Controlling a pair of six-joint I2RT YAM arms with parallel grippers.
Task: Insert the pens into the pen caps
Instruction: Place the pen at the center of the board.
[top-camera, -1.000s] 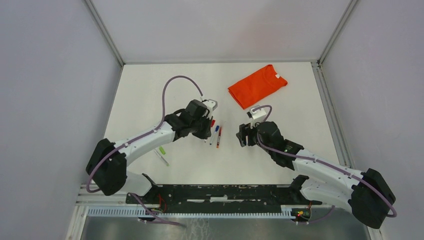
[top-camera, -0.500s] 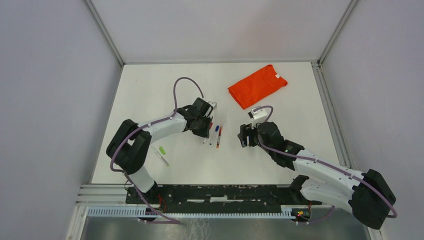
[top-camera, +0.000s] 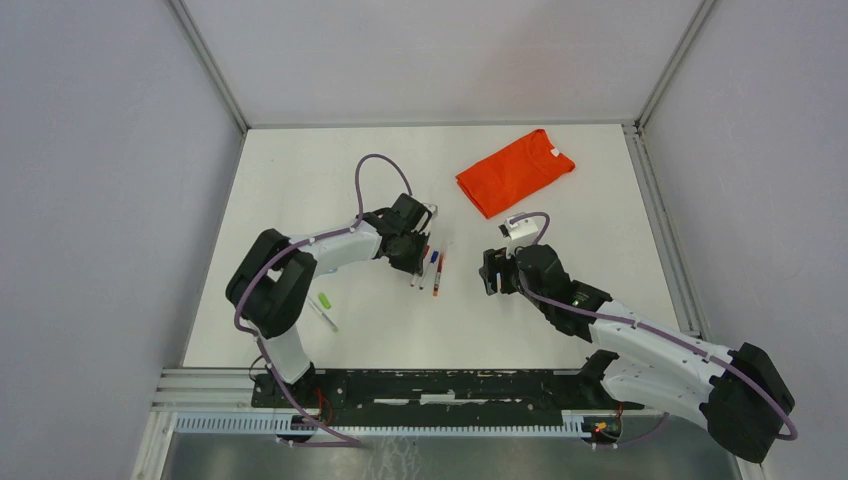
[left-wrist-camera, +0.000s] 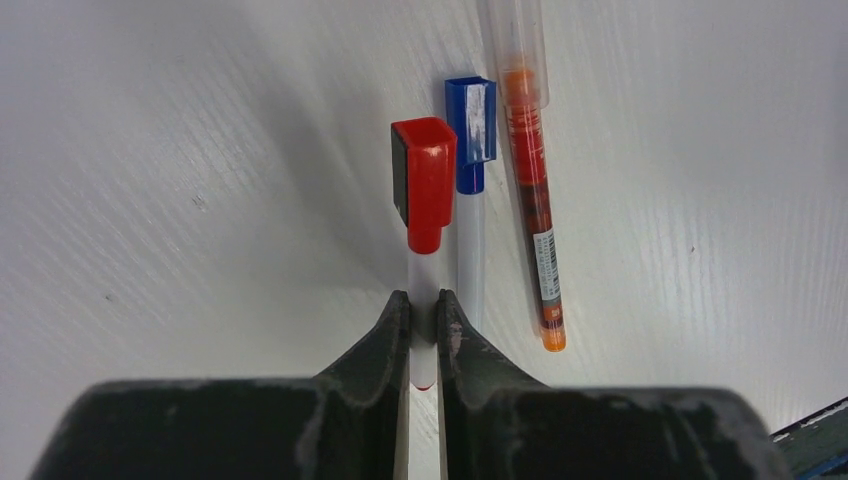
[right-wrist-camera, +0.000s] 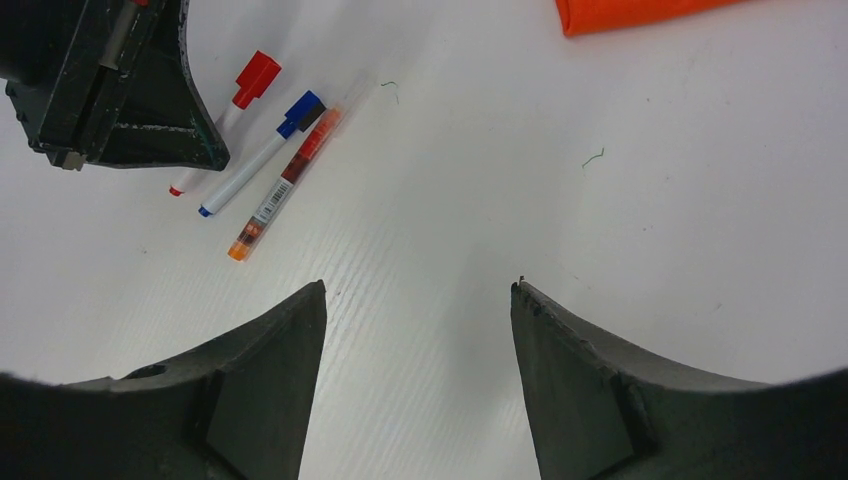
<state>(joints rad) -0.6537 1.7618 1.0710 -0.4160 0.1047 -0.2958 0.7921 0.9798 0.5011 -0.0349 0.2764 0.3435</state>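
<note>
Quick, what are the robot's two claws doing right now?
Left gripper: closed on the white barrel of the red pen.
Right gripper: open, holding nothing.

Four pens (top-camera: 428, 270) (one apart), one shirt (top-camera: 513, 172)

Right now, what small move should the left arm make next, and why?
Probably open the gripper to let the pen go: the left gripper looks closed on the white barrel of the red pen, and has brought it down to the table beside the blue pen.
</note>
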